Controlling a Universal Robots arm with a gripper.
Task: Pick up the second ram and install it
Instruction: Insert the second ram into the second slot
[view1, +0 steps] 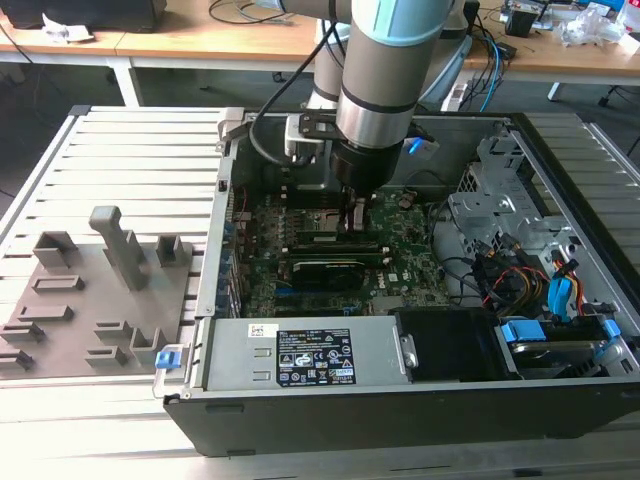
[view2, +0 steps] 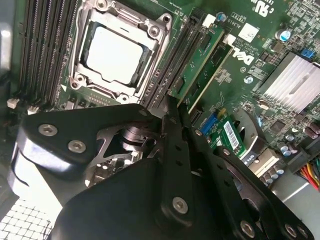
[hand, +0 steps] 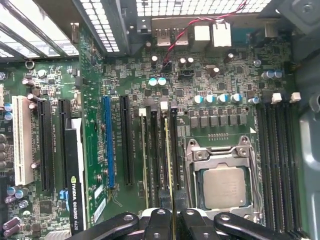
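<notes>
My gripper (view1: 355, 215) reaches down into the open computer case, over the memory slots beside the processor socket (hand: 224, 187). In the first wrist view the second ram (hand: 167, 160) shows edge-on as a thin green-yellow strip. It stands along a slot and runs in between my black fingers (hand: 159, 222), which are shut on it. Another thin stick (hand: 145, 160) stands in the neighbouring slot, parallel to it. In the second wrist view my fingertips (view2: 172, 112) are pressed close together at the near end of the green stick (view2: 200, 70), next to the socket (view2: 115, 52).
The motherboard (view1: 400, 250) fills the case floor, with a black graphics card (view1: 325, 268) just in front of the gripper. Cables and a drive cage (view1: 520, 270) sit at the exterior view's right. A grey holder plate with blocks (view1: 90, 300) lies outside the case on the slatted table.
</notes>
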